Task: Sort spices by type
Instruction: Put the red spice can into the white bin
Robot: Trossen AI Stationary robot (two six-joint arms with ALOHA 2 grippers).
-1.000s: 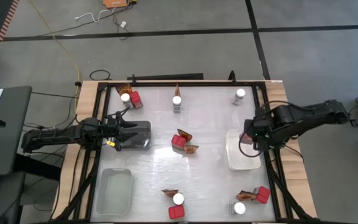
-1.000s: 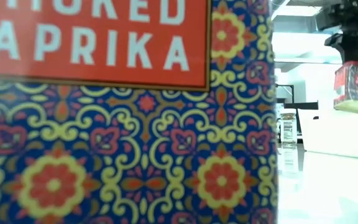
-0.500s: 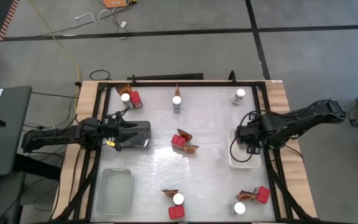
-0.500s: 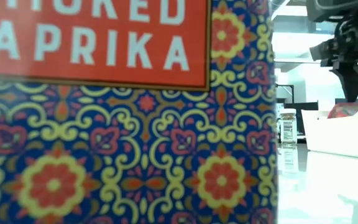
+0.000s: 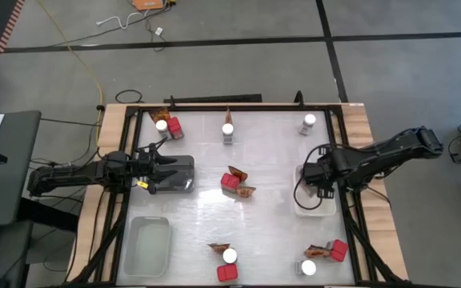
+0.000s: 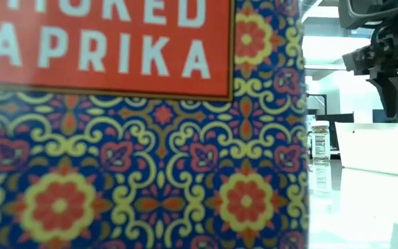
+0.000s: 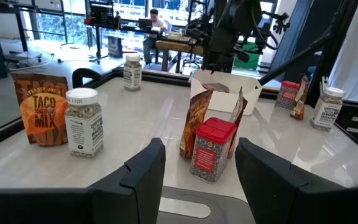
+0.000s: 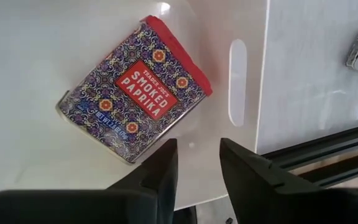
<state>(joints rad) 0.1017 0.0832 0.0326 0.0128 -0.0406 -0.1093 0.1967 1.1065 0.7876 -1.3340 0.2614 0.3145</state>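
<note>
A: While hovering over the white tray (image 5: 301,206) at the table's right side, right gripper (image 8: 196,163) with fingers spread, gripping nothing. Just beyond the fingertips, a smoked paprika tin (image 8: 135,89) lying flat inside that tray.

B: And the left gripper (image 7: 197,162)?

A: Parked above the grey tray (image 5: 181,174) on the left, fingers spread, nothing between them.

B: Remaining spices?

A: Scattered in small clusters: a red tin (image 5: 230,182) beside orange-brown packets (image 5: 239,178) at the centre, white-lidded jars (image 5: 228,129) along the far edge, more tins, jars and packets along the near edge. Also a clear tray (image 5: 146,244) at near left.
</note>
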